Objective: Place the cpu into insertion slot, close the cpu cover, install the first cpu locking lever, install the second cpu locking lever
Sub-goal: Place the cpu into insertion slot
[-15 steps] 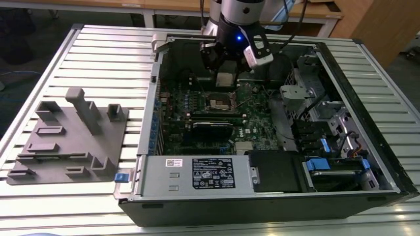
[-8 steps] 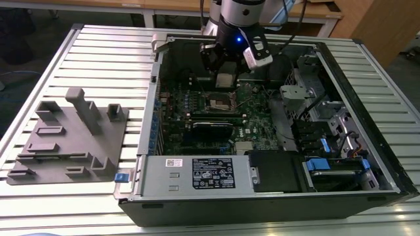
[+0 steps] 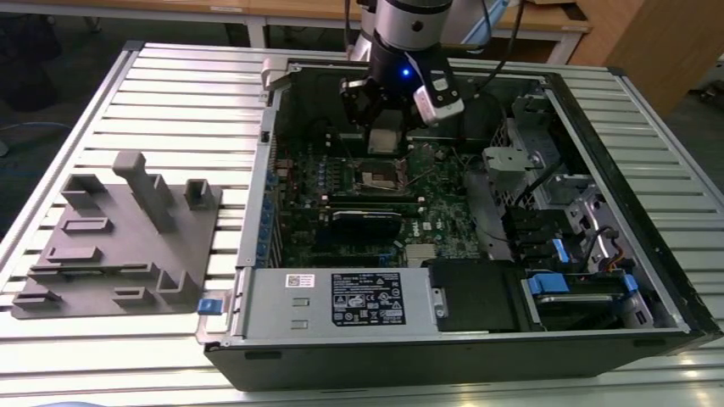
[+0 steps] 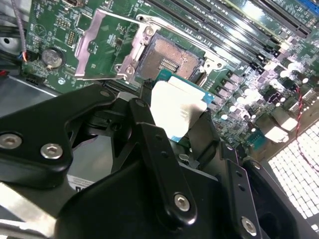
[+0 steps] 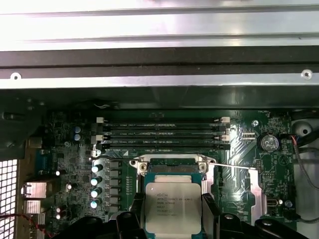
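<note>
My gripper (image 3: 385,131) hangs inside the open computer case, shut on the cpu (image 3: 385,142), a silver-grey square chip. In the first wrist view the cpu (image 5: 173,206) sits between two black fingers (image 5: 135,211), just above the insertion slot (image 5: 172,167). In the second wrist view the cpu (image 4: 177,107) hovers a short way off the bare, dark-centred insertion slot (image 4: 169,59). The cpu cover (image 4: 99,45) is flipped open beside the slot. A thin locking lever (image 4: 179,31) stands raised along the slot's edge. On the green motherboard, the slot (image 3: 382,176) lies directly under my gripper.
The case (image 3: 476,331) lies open on a slatted metal table (image 3: 169,93). A grey fixture block (image 3: 125,229) sits at the exterior view's left. Memory slots (image 5: 159,134), a coin battery (image 5: 269,143), the power supply (image 3: 339,297) and drive bays (image 3: 565,246) surround the socket.
</note>
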Robot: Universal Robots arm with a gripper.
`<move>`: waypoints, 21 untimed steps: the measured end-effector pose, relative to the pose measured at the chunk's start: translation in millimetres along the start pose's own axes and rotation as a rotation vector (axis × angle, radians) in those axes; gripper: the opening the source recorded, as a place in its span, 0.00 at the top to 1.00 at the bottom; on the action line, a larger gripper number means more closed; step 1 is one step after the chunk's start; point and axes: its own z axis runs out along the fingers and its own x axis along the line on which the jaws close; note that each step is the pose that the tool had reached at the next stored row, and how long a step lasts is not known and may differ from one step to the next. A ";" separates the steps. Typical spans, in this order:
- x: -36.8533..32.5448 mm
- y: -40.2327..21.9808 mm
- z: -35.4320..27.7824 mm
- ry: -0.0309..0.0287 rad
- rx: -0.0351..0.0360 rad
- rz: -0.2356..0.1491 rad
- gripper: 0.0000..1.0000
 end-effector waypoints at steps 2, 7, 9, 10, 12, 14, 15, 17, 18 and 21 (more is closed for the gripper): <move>0.0 -1.5 3.0 -0.0001 0.0000 0.000 0.46; -0.1 -3.6 7.6 0.0001 0.0004 0.000 0.46; -0.2 -3.6 7.7 0.0000 0.0003 0.000 0.46; -0.2 -3.6 7.7 0.0000 0.0003 0.000 0.46; -0.2 -3.6 7.8 0.0000 0.0003 0.000 0.46; -0.2 -3.6 7.8 0.0000 0.0003 0.000 0.46; -0.2 -3.6 7.8 0.0000 0.0002 0.000 0.46; -0.2 -3.6 7.9 0.0000 0.0002 0.000 0.46; -0.2 -3.6 7.9 -0.0001 0.0002 0.000 0.46; -0.2 -3.6 7.9 -0.0001 0.0003 0.001 0.46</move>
